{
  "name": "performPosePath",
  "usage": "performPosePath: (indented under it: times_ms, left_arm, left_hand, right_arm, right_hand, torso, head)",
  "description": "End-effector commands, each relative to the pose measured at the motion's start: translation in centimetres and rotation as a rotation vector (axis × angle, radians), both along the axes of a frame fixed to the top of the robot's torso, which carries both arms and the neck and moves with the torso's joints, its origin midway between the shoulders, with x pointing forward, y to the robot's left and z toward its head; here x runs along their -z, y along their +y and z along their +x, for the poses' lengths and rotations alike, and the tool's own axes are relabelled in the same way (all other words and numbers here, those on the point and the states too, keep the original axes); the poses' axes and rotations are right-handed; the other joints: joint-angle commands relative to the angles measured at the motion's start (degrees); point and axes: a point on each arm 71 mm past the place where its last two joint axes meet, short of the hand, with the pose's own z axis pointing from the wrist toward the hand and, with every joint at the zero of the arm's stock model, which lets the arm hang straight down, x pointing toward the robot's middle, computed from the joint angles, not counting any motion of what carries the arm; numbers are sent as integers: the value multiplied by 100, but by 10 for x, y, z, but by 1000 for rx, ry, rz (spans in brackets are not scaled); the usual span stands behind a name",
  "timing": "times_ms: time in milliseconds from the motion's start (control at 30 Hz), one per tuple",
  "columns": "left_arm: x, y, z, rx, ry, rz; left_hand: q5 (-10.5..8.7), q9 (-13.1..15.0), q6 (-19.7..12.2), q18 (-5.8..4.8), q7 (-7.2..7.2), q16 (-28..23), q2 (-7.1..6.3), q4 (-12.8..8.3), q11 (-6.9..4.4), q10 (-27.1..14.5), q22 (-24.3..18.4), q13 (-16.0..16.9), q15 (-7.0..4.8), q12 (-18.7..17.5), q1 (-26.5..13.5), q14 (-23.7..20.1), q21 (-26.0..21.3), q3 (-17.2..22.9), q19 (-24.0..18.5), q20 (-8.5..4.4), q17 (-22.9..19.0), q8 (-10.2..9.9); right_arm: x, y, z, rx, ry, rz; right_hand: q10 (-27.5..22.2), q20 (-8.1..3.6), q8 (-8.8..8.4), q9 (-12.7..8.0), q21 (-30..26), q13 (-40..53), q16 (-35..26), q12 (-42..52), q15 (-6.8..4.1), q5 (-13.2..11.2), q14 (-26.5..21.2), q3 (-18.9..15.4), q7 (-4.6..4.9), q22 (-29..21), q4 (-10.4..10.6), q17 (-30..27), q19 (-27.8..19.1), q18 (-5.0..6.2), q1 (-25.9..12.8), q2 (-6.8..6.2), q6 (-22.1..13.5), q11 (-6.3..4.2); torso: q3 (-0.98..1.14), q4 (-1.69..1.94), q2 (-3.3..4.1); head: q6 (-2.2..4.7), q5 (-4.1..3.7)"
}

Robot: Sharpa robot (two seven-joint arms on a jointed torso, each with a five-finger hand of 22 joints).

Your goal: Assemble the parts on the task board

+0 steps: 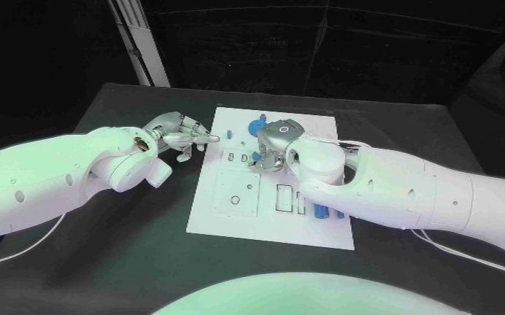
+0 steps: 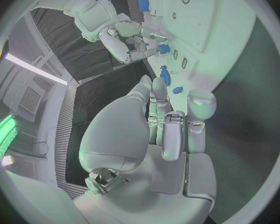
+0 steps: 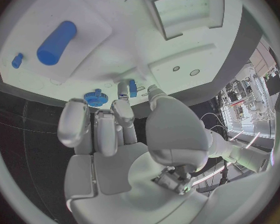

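While the right hand [image 1: 269, 147] hovers over mid-board, its fingers [image 3: 124, 92] pinch a small blue part [image 3: 133, 88] just above the board [image 1: 237, 213]. We judge a slip or tilt here could jam it or knock the blue gear [image 3: 93, 98] just beside. Left hand [image 1: 181, 135] sits at the board's left edge, fingers spread, holding nothing. Other parts [image 1: 326, 214] lie near the front edge under the right arm, so little room there; the worktop [image 1: 126, 257] left of the board lies open.

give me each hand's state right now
Left hand: holds nothing, fingers apart, beside the task board.
Right hand: pinches a small blue part over the board.
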Motion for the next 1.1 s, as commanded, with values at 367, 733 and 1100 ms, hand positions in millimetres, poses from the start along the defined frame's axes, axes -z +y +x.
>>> performPosePath:
  times_ms: [367,733,1100]
  left_arm:
    - [-1,-1,1,6,-5,-8]
    - [-1,0,1,3,-4,-6]
    - [-1,1,2,2,-4,-5]
  left_hand:
    - [20,-6,-23,-68,-33,-27,-8,-6,-8,-45,2,-10,-23,-28,22,513,-13,47,-24,-14,1103,21]
    - [20,-7,-23,-67,-33,-30,-9,-12,-9,-46,0,-12,-23,-30,29,512,-16,61,-26,-14,1098,21]
    - [20,-9,-23,-68,-34,-28,-14,-19,-9,-46,3,-15,-24,-32,35,513,-14,76,-25,-13,1102,20]
  right_arm:
    - [-2,3,-2,-12,-1,17]
    - [-3,4,-4,-18,8,20]
    - [-3,4,-5,-19,12,20]
  right_hand:
    - [-14,36,1,-7,-34,-3,-30,-28,-1,45,455,-34,31,-6,-5,810,6,-98,98,22,-22,16]
    - [-14,36,1,-7,-34,-3,-30,-28,-1,45,455,-34,31,-6,-5,810,6,-98,98,22,-22,16]
    - [-9,36,1,-7,-33,6,-27,-19,-1,48,455,-39,31,-3,-5,814,8,-99,117,30,-22,16]
  torso:
    - [-2,4,1]
    - [-1,2,-2]
    - [-2,2,2]
  head:
    - [-19,3]
    - [-16,3]
    - [-13,0]
